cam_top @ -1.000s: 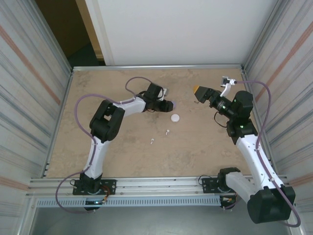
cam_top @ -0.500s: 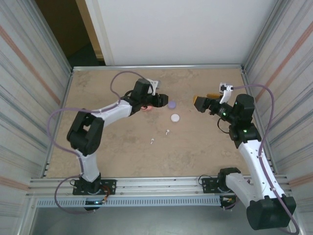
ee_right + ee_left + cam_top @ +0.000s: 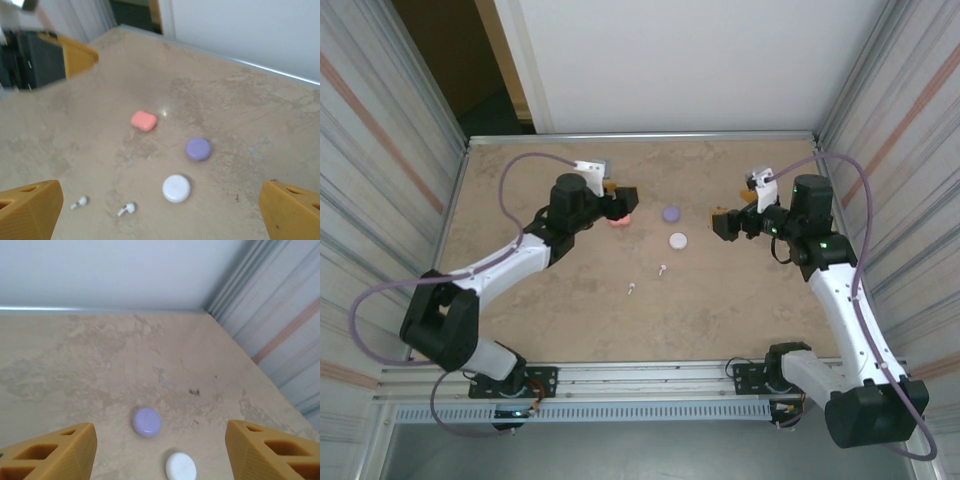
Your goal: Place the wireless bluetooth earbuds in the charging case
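Shows a beige table (image 3: 520, 300) from above, with two tiny white earbuds (image 3: 662, 269) lying loose near its middle, a little apart and outside any case. Shows three pebble-like cases just beyond them: white case (image 3: 678, 240) nearest, purple case (image 3: 671, 213) behind it, coral case (image 3: 617, 220) off to the left. Places the left gripper (image 3: 620, 197) close by the coral case, spread wide and holding nothing. Places the right gripper (image 3: 728, 217) near the right side of the white case, likewise spread wide and empty.

Probably sits between steps, with no earbud picked up yet. Match by colour: white earbuds to white case. That case looks shut, so likely needs the lid lifted first, with one gripper steadying the base. For the pick — come straight down over the nearer earbud, set the fingers across its stem, close gently, and lift without nudging its neighbour. Risks a slip or a flick with something so small.
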Controlling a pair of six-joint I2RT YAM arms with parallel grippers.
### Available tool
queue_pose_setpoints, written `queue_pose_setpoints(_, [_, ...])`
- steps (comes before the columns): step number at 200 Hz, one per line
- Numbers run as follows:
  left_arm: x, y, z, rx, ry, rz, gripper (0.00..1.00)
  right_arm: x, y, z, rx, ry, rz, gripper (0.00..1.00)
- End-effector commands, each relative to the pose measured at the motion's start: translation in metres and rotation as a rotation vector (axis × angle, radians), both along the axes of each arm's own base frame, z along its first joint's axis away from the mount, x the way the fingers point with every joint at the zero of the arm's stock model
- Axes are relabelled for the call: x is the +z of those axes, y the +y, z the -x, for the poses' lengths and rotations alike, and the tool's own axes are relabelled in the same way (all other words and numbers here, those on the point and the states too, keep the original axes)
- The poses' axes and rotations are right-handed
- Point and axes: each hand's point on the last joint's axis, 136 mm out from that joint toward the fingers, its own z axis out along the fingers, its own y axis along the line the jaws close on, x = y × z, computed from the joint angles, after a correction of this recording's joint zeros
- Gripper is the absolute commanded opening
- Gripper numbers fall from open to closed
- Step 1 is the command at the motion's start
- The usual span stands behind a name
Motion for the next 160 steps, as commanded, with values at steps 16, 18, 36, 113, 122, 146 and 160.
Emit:
queue_pose_setpoints(16, [0.024,0.042,0.008,0.13,-0.116,0.082,0.73,-0.032,0.015,0.014,0.234,-0.082,0.242,0.99])
queue_pose_setpoints(18, [0.023,0.044,0.008,0.136,-0.118,0.081,0.73,-0.034,0.016,0.014,0.245,-0.079,0.248,0.99])
queue_pose_setpoints(36, [0.016,0.062,0.01,0.189,-0.112,0.081,0.75,-0.05,0.025,0.02,0.357,-0.055,0.307,0.99])
queue_pose_setpoints(113, [-0.008,0.088,0.003,0.23,-0.072,0.083,0.77,-0.126,0.052,-0.007,0.694,-0.021,0.597,0.99])
queue_pose_setpoints(122, [-0.009,0.09,0.003,0.236,-0.071,0.081,0.78,-0.136,0.052,-0.011,0.705,0.01,0.636,0.99])
queue_pose_setpoints(146, [-0.013,0.101,0.003,0.258,-0.066,0.065,0.78,-0.158,0.054,-0.022,0.728,0.04,0.705,0.99])
queue_pose_setpoints(160, [-0.014,0.108,0.003,0.272,-0.063,0.065,0.78,-0.168,0.054,-0.029,0.727,0.048,0.738,0.99])
